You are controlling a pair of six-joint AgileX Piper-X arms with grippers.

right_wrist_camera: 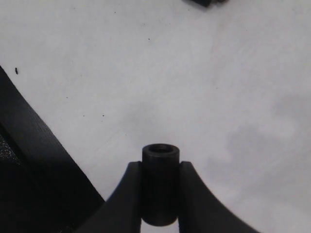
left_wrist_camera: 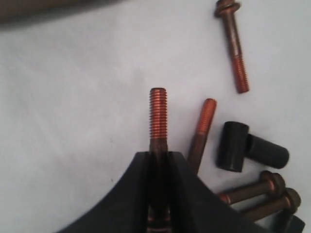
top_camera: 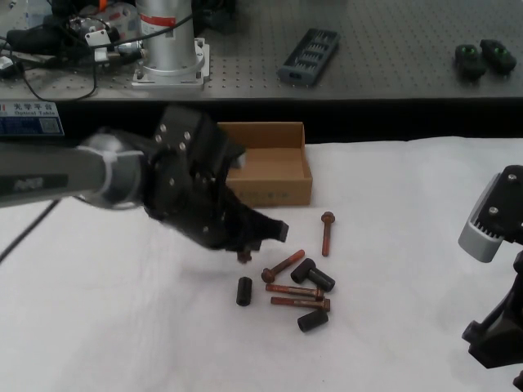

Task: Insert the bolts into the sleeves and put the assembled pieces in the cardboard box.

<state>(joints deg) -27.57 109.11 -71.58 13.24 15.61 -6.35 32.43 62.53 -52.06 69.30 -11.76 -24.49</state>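
Note:
My left gripper (left_wrist_camera: 158, 158) is shut on a copper-coloured bolt (left_wrist_camera: 158, 114), whose threaded end sticks out past the fingertips. In the high view this gripper (top_camera: 245, 250) hangs just above the white cloth, left of a loose pile of bolts (top_camera: 294, 290) and black sleeves (top_camera: 312, 320). One sleeve (top_camera: 243, 291) lies apart at the pile's near left, and one bolt (top_camera: 328, 233) lies at its far side. My right gripper (right_wrist_camera: 160, 167) is shut on a black sleeve (right_wrist_camera: 160, 189) with its open bore facing outward, above bare cloth. The open cardboard box (top_camera: 270, 167) stands behind the left gripper.
The right arm (top_camera: 490, 229) stands at the bench's right edge. The white cloth (top_camera: 409, 204) covers the work area. Behind it, a perforated metal table carries a silver post (top_camera: 167, 41), cables, a blue-grey bit holder (top_camera: 309, 54) and two dark parts (top_camera: 484, 57).

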